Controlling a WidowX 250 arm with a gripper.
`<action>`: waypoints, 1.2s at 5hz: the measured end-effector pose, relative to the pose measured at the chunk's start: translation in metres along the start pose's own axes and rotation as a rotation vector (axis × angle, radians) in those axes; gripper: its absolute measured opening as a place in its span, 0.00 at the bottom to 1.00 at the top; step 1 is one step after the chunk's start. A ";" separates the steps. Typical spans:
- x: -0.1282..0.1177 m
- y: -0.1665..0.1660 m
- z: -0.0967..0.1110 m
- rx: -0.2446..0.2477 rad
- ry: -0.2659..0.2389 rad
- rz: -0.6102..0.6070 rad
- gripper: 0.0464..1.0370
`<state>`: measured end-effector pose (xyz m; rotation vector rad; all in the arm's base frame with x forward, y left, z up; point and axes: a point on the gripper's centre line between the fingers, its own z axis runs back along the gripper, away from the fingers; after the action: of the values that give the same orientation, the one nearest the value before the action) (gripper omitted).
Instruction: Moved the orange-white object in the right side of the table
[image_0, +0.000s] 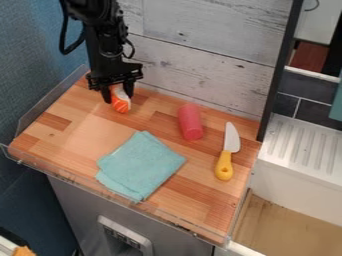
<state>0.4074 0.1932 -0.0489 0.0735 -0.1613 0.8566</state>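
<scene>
My gripper (117, 95) hangs over the back left part of the wooden table. Its fingers are shut on the orange-white object (121, 102), with one finger against either side of it. The lower end of the object, orange with white stripes, shows below the fingers, and its upper part is white and partly hidden by the gripper. Whether it touches the wood cannot be told.
On the wooden table (69, 135), a folded teal cloth (141, 164) lies at front centre. A red cylinder (190, 122) is right of the middle, and a yellow-handled knife (227, 152) lies near the right edge. Clear low walls edge the left and front.
</scene>
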 end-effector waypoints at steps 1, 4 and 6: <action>-0.001 0.000 -0.002 0.003 0.005 0.012 0.64; -0.002 0.000 -0.001 0.000 0.014 0.011 0.97; -0.007 0.002 0.014 -0.011 0.017 0.047 0.96</action>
<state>0.3997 0.1875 -0.0362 0.0523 -0.1523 0.9030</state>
